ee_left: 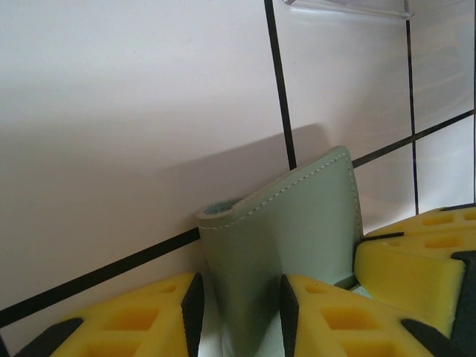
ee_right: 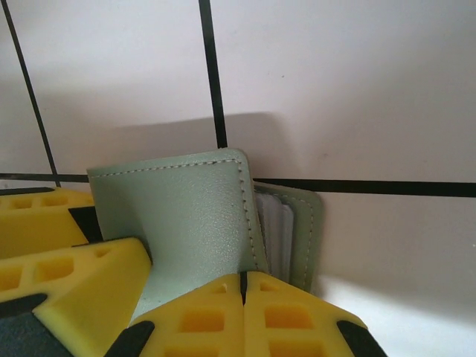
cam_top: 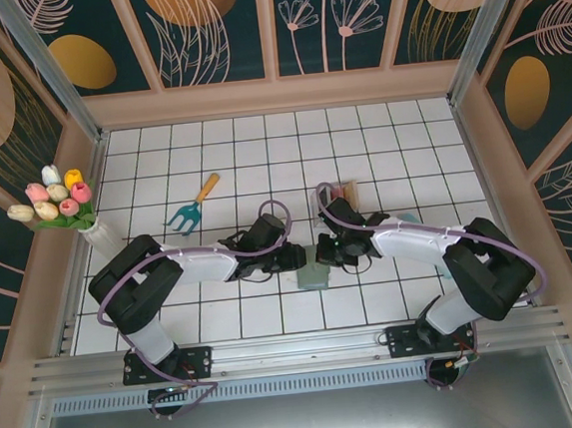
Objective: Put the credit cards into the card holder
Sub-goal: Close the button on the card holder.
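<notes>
When I look down from above, both my arms reach in to the middle of the white tiled tabletop (cam_top: 410, 143). The left gripper (cam_top: 297, 256) and the right gripper (cam_top: 322, 252) sit nose to nose. The green card holder (cam_top: 313, 276) lies just under them on the near side, partly hidden by both.

From the left wrist, one green flap (ee_left: 297, 230) of the card holder stands up between my left jaws. They are partly open. A thin strip of white tile shows between the flap and one yellow finger (ee_left: 149, 320), so they are not squeezing it. The right gripper's yellow fingers (ee_left: 416, 260) crowd in close beside the flap. A clear plastic edge (ee_left: 346, 6) sits at the far end.

From the right wrist, my right jaws are pressed tight together, right at the bottom edge of the raised flap. I cannot tell if a bit of it is caught there. Grey pockets (ee_right: 277, 230) peek out behind the flap.

The credit cards (cam_top: 348, 188), red and tan, are in a clear plastic box behind the right arm, apart from the card holder. A teal trowel (cam_top: 194, 212) lies well off to the left. Flowers (cam_top: 56, 197) in a white vase (cam_top: 101, 235) stand by the left wall.
</notes>
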Robot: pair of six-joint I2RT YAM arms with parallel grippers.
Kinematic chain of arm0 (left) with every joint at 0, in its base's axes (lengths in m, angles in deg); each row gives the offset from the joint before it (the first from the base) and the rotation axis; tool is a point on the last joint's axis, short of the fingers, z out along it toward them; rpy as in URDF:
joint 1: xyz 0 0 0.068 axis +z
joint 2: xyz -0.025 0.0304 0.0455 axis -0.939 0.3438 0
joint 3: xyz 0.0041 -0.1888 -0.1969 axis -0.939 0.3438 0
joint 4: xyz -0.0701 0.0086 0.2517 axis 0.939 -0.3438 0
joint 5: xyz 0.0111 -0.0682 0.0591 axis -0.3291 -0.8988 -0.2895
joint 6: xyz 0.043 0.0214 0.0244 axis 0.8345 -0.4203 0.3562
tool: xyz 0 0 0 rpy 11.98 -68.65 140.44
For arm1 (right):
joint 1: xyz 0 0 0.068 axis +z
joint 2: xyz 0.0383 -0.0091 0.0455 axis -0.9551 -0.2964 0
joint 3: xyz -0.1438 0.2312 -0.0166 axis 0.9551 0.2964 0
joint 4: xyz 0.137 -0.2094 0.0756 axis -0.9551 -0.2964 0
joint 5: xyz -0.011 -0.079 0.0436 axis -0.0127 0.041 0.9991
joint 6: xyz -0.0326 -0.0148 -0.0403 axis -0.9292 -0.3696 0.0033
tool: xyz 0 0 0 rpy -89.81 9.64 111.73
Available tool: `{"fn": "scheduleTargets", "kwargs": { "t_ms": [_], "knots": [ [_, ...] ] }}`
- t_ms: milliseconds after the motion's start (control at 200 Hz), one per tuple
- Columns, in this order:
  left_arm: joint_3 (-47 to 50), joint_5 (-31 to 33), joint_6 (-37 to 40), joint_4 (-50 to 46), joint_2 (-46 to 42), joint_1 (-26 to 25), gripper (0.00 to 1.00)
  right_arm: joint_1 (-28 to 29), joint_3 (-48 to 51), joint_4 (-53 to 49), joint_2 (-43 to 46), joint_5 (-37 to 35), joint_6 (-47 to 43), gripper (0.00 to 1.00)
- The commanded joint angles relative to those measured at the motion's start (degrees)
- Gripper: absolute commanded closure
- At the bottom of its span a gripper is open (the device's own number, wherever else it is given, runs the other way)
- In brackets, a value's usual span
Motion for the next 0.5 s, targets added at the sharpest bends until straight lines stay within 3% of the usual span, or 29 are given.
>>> {"fn": "scheduleTargets", "kwargs": {
  "t_ms": [0,150,370,495],
  "knots": [
    [0.56,-2.56,2.42,-6.59,1.21,-0.53,0.62,0.50,0.27,-0.96,3.09,-2.37,1.07,1.00],
    [0.20,-3.02,3.76,-7.67,-0.10,-0.55,0.58,0.84,-0.75,-6.69,6.38,-4.60,0.20,0.95],
    [-0.13,-2.40,4.73,-9.76,-2.16,-0.56,0.56,4.29,-1.00,-7.19,6.40,-4.08,0.33,0.76],
    [0.79,-0.35,4.57,-10.59,-3.00,-0.56,0.59,7.56,-4.94,-11.18,2.78,-9.49,1.40,0.76]
  ]
}}
